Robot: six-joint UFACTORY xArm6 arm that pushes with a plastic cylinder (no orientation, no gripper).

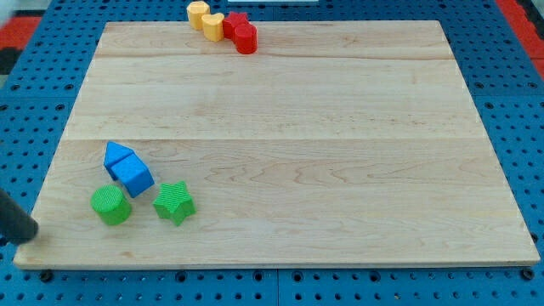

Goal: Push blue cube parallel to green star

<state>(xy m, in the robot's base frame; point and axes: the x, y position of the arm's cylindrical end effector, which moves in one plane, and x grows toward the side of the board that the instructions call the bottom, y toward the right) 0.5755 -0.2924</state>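
The blue cube lies at the board's lower left, touching a second blue block just up and left of it. The green star lies down and right of the cube, a small gap apart. A green round block lies below the cube, left of the star. My tip is at the view's left edge, at the board's lower left corner, well left of all these blocks and touching none.
At the board's top edge stand two yellow blocks and two red blocks in a tight cluster. The wooden board lies on a blue pegboard.
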